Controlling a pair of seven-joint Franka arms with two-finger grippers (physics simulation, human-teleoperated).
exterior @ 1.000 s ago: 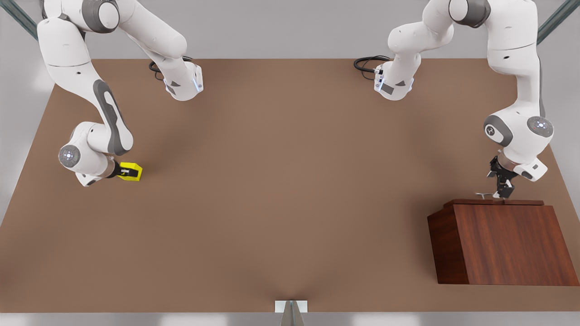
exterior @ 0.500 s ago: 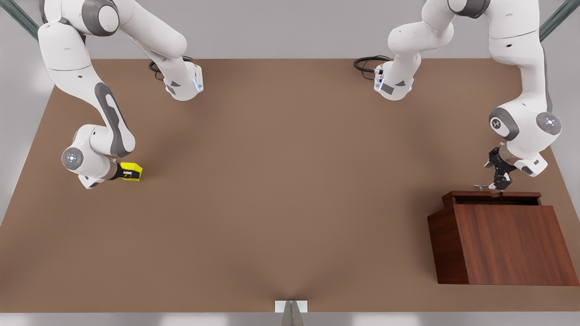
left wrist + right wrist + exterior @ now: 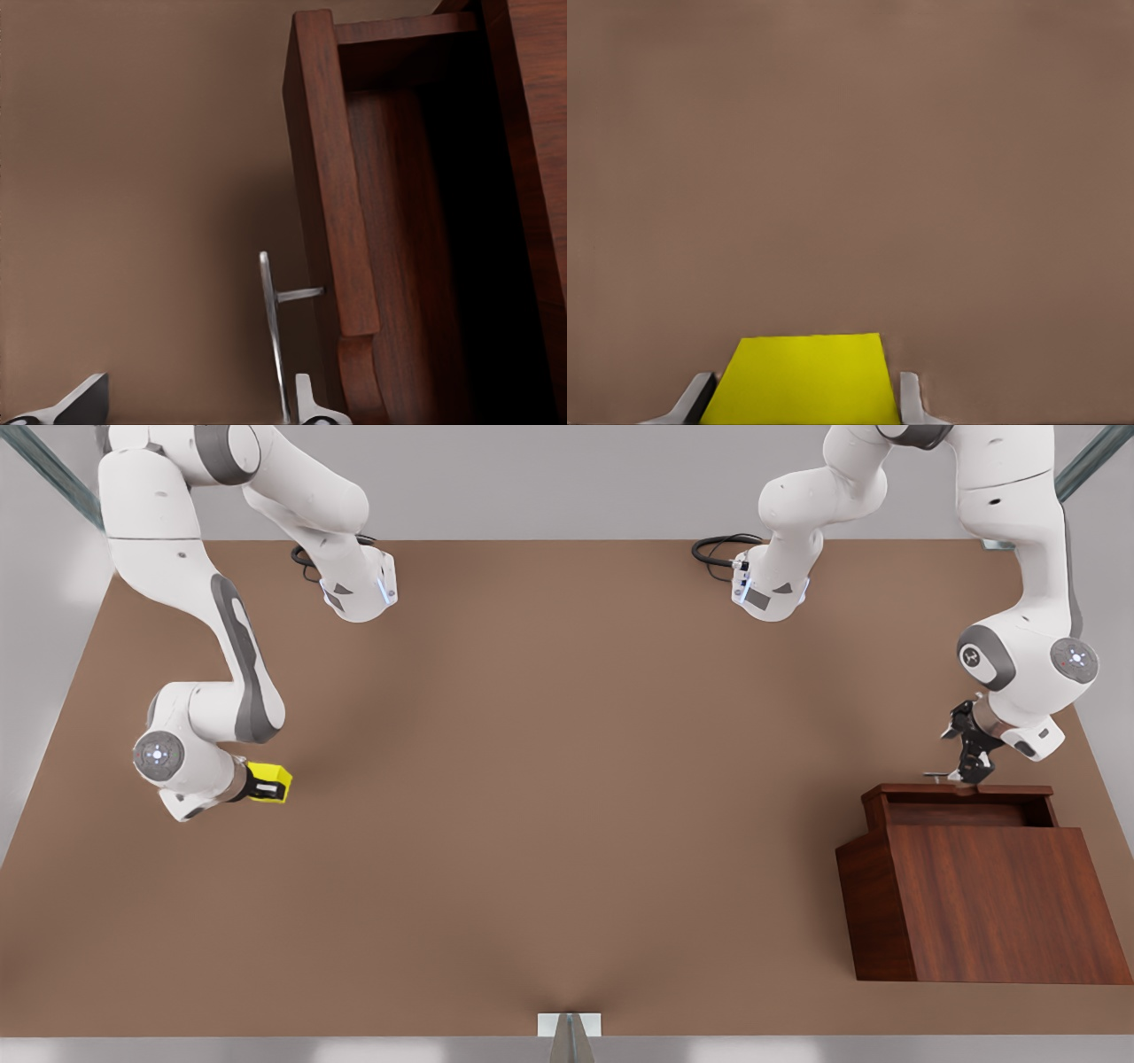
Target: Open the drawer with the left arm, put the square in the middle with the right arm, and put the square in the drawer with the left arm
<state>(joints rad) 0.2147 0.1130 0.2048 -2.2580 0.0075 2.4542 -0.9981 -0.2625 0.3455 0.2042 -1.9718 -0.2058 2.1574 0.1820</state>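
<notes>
The yellow square (image 3: 275,780) sits between the fingers of my right gripper (image 3: 264,783), shut on it at the front view's left; in the right wrist view the square (image 3: 802,376) fills the gap between both fingers (image 3: 910,394). On the front view's right, the dark wooden drawer (image 3: 961,790) stands partly pulled out of its cabinet (image 3: 992,903). My left gripper (image 3: 970,771) is at the silver handle (image 3: 937,775). The left wrist view shows the handle (image 3: 270,328) between wide-spread fingers (image 3: 306,405), lying against one of them, and the drawer's (image 3: 328,195) hollow inside.
The brown tabletop (image 3: 567,779) stretches between the two arms. Both arm bases with black cable loops (image 3: 718,549) stand at the far edge. A small metal bracket (image 3: 569,1027) sits at the near edge.
The left gripper has drawn the handle away from the cabinet, and the drawer has slid out. The right gripper has carried the square a little toward the near edge and the middle.
</notes>
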